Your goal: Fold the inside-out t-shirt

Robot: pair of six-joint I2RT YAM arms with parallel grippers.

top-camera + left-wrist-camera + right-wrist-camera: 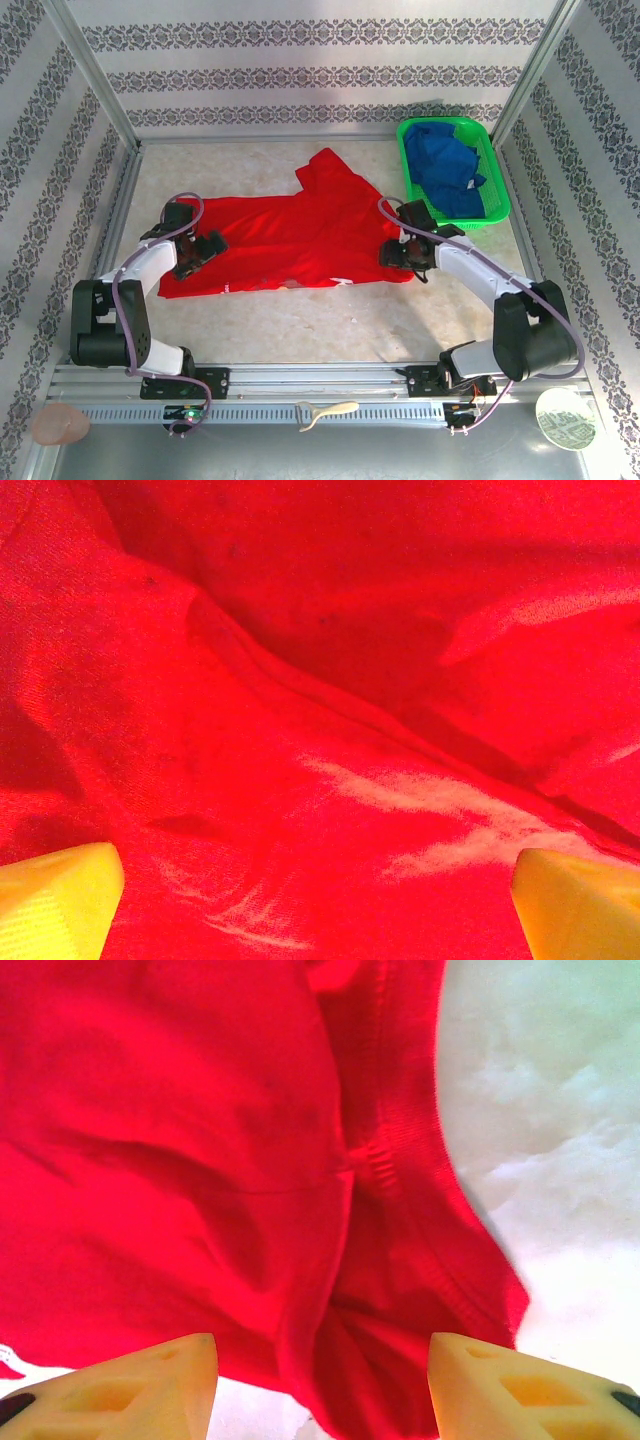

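While left fingers [55,900] spread wide over the t-shirt [290,235], right fingers [150,1380] stand apart, seemingly empty.

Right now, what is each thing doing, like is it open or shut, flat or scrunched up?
red t-shirt: spread out mostly flat, wrinkled, one sleeve pointing toward the far side.
left gripper: open, over the shirt's left end.
right gripper: open, at the shirt's right edge.
green basket: upright, with the blue garment inside.
blue garment: crumpled in the basket.
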